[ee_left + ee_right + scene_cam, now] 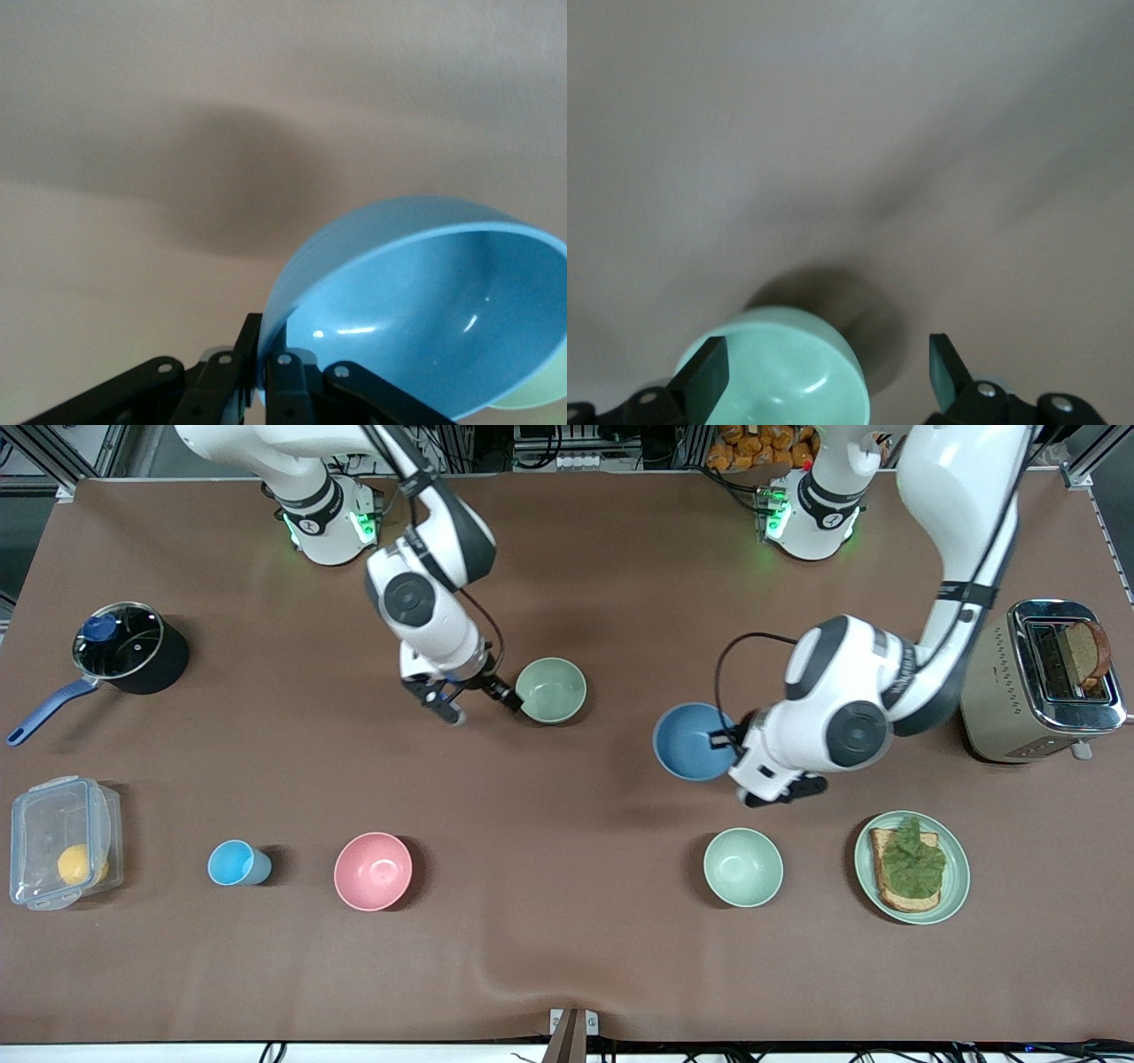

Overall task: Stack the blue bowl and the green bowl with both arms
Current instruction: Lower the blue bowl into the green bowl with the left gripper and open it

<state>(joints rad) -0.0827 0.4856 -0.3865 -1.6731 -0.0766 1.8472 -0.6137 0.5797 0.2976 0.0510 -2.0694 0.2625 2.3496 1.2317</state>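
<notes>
Pinching blue bowl [425,319] rim, left jaws closed.

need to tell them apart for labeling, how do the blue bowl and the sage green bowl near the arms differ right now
The round matte sky-blue bowl is pinched at its rim by the left tool and hangs tilted above the table; the round matte sage-green bowl sits upright on the table. The right tool is open beside the green bowl, gripping nothing. The blue bowl is toward the left arm's end, the green bowl nearer the middle. Both look alike in size and shape, and are empty.
</notes>
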